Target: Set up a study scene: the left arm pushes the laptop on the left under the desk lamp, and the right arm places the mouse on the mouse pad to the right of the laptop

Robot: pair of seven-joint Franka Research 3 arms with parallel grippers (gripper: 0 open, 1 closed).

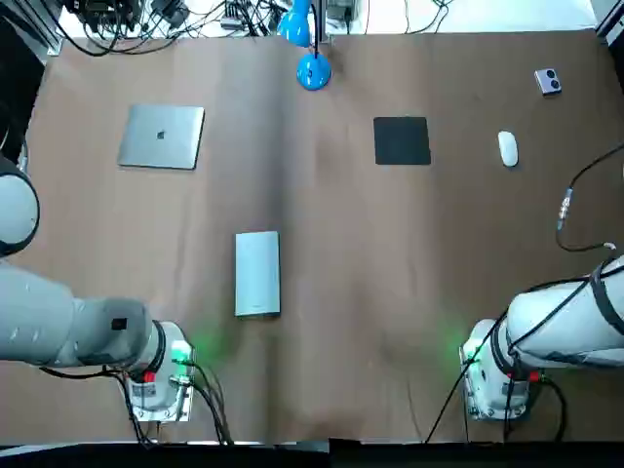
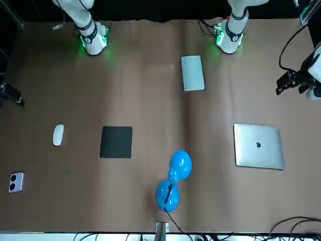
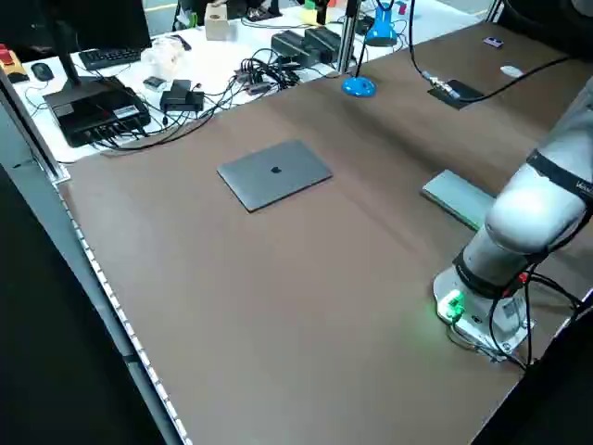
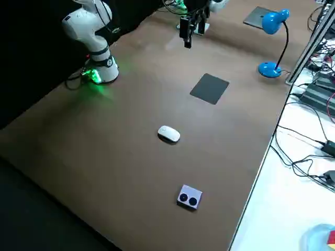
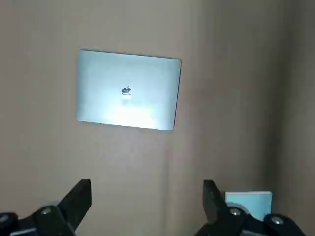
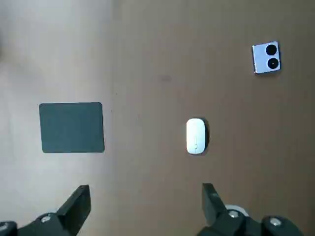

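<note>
Top view: the closed laptop point(image 1: 162, 136) lies at ten o'clock on the brown surface point(image 1: 341, 292), well apart from the blue desk lamp point(image 1: 312, 70) at twelve. The black mouse pad point(image 1: 402, 140) sits at one o'clock. The white mouse point(image 1: 508, 148) lies at three o'clock from it, not touching. A pale flat box point(image 1: 257, 273) lies near the centre.

Front view: the lamp stands at six o'clock, between pad and laptop.

Left wrist view: the left tool point(image 5: 146, 189) hangs high over the laptop, fingers spread wide, holding nothing.

Right wrist view: the right tool point(image 6: 146, 189) hangs above mouse and pad, fingers likewise spread and holding nothing.
</note>
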